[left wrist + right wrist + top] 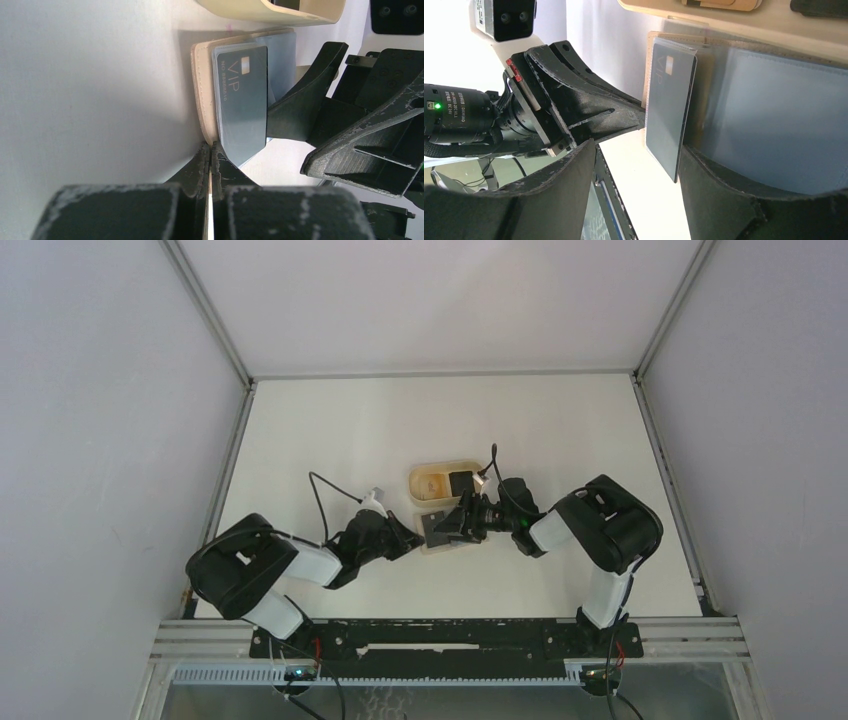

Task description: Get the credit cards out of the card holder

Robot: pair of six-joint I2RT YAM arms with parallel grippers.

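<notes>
Between the parted fingers of the right gripper (636, 160): the free end of a dark grey rectangular plastic card (669, 110) marked VIP, close against the inner face of one finger, well clear of the other. Released, gripping nothing. That nearer finger lying over the clear sleeve of the beige leather-like folding card holder (200, 95), spread open and flat under the card. Opposite, left gripper (210, 152) clenched tight, tips touching the holder's near edge beside the card's corner; unclear whether pinching any of it. Just beyond the holder, one oval tan wooden tray (425, 480) with one black case-like item and one tan item inside. Counted: one card, one holder, one tray, all on a white table (350, 430).
</notes>
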